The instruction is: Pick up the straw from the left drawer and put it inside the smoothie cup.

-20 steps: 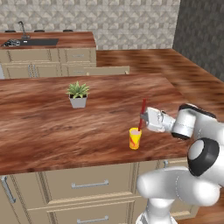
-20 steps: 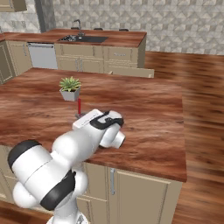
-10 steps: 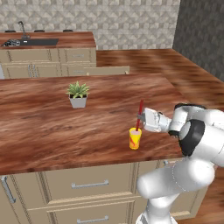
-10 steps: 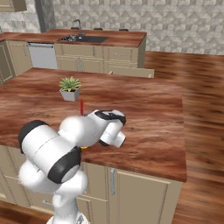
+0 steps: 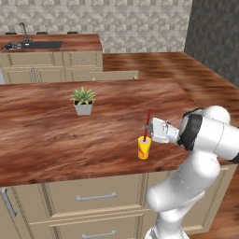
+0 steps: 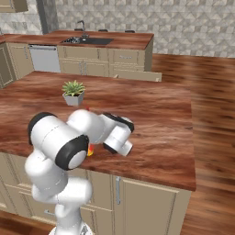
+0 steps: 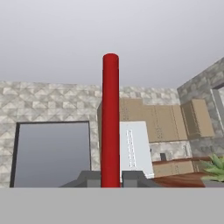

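A: What is seen on the desk (image 6: 156,119)?
B: 1 potted plant (image 6: 73,92) is set near its far left; a yellow-red sliver of the smoothie cup (image 6: 90,150) is glimpsed behind the arm (image 6: 69,142).

Straw (image 5: 147,125) held upright in gripper, at mouth of smoothie cup (image 5: 144,148), on counter (image 5: 56,135).

no readable text or numbers anywhere, smoothie cup (image 5: 144,147) mark (reddish-orange) — no letters
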Controlling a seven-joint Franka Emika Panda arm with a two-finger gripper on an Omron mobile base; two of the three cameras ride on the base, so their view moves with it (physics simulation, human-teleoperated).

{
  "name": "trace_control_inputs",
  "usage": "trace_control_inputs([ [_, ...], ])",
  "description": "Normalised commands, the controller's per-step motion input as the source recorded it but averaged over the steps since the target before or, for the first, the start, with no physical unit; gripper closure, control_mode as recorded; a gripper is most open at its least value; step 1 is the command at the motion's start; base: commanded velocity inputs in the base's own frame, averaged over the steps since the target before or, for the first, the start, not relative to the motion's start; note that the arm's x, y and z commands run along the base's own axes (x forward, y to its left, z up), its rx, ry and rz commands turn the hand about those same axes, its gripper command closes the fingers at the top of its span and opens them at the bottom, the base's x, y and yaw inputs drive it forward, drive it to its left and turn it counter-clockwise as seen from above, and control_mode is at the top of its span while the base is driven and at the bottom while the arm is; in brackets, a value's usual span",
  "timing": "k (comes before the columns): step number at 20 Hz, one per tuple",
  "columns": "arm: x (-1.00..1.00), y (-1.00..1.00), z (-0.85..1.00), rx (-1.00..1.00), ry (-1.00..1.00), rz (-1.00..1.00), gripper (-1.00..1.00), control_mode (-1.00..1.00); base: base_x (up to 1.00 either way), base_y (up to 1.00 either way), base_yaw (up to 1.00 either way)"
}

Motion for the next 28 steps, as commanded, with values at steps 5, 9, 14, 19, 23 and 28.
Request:
trace_control_inputs([
  [5,0.14,0.0,-0.14,0.0,-0.02,0.0,1.0,-1.0,0.0,0.0,0.0],
  [9,0.14,0.0,-0.11,0.0,-0.03,0.0,1.0,-1.0,0.0,0.0,0.0],
  [14,0.03,0.0,-0.1,0.0,-0.02,0.0,1.0,-1.0,0.0,0.0,0.0],
  [19,-0.03,0.0,-0.03,-0.02,-0.02,0.0,1.0,-1.0,0.0,0.0,0.0],
  [23,-0.24,0.0,0.0,-0.05,-0.05,0.0,-1.0,-1.0,0.0,0.0,0.0],
  [28,-0.23,0.09,0.0,-0.09,-0.05,0.0,-1.0,-1.0,0.0,0.0,0.0],
])
